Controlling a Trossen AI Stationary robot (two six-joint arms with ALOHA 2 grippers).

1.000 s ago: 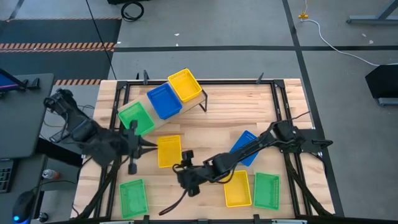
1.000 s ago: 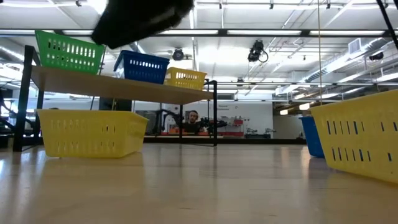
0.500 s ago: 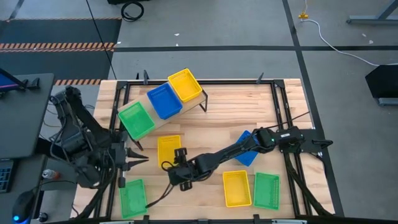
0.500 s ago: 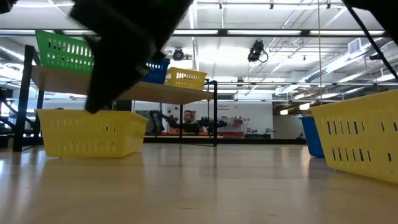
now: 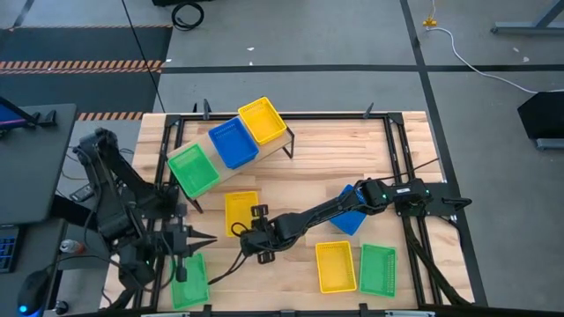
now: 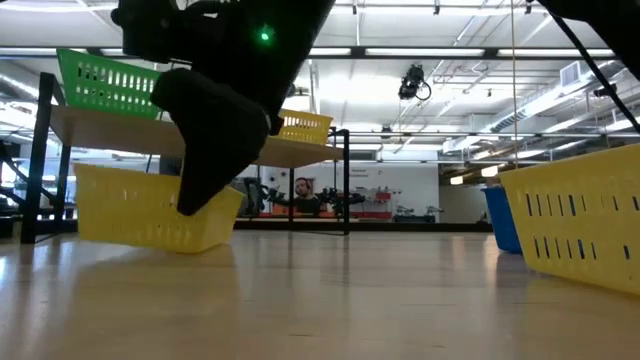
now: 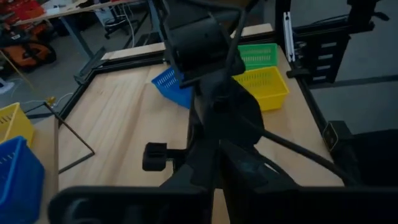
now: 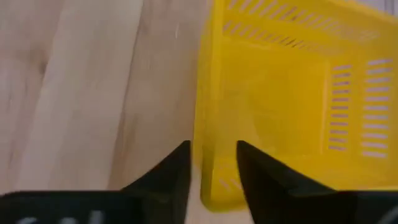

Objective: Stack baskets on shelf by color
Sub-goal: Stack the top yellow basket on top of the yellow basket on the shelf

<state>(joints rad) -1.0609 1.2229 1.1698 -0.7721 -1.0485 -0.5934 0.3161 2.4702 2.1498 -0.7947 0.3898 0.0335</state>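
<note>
Right gripper (image 8: pixel 211 171): closing its fingers over the wall of a yellow basket (image 5: pixel 240 211), which is tilting.
Left gripper (image 5: pixel 187 255): hovering over a green basket (image 5: pixel 189 282), fingers' state is unclear.
Writing: nothing readable.

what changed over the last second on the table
The right gripper moved from near the table's front edge toward the loose yellow basket beside the shelf and is closing on its rim; in the low view that basket now sits tilted, one end lifted. The left gripper swung back from near the shelf to above the green basket at the front corner. The three baskets on the shelf and the others on the table stayed put.
</note>
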